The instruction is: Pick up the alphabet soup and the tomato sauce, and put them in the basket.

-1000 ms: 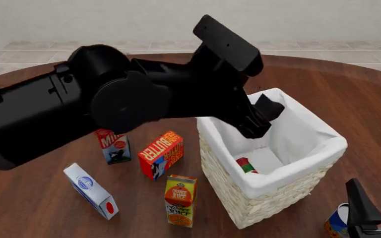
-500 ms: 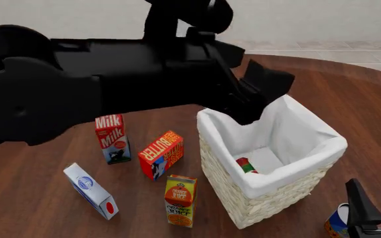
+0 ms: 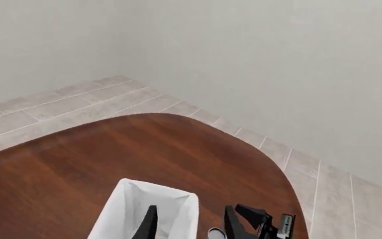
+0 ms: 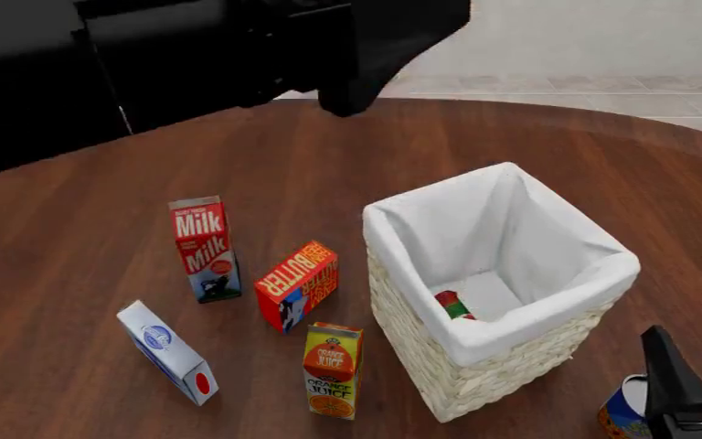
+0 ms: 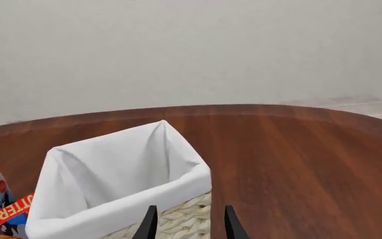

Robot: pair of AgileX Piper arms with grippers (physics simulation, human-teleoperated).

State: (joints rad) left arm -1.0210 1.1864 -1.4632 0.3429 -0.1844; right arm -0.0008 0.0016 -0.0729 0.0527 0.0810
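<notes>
Here, going left to right, the left end effector [image 3: 187, 226] sits high above the table [image 4: 107, 265], its fingers released and empty. The tomato sauce [image 4: 453, 305] lies inside the basket [image 4: 497, 302], well apart from it. At the near right edge, the alphabet soup [image 4: 621, 409] stands just beside the right end effector [image 5: 187, 224], whose fingers are parted with nothing between them.

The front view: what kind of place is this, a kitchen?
Probably a simulated dining or pantry corner, not a real kitchen: a round wooden table on pale floor tiles against a bare wall, holding groceries such as a milk carton and a cloth-lined wicker basket.
</notes>
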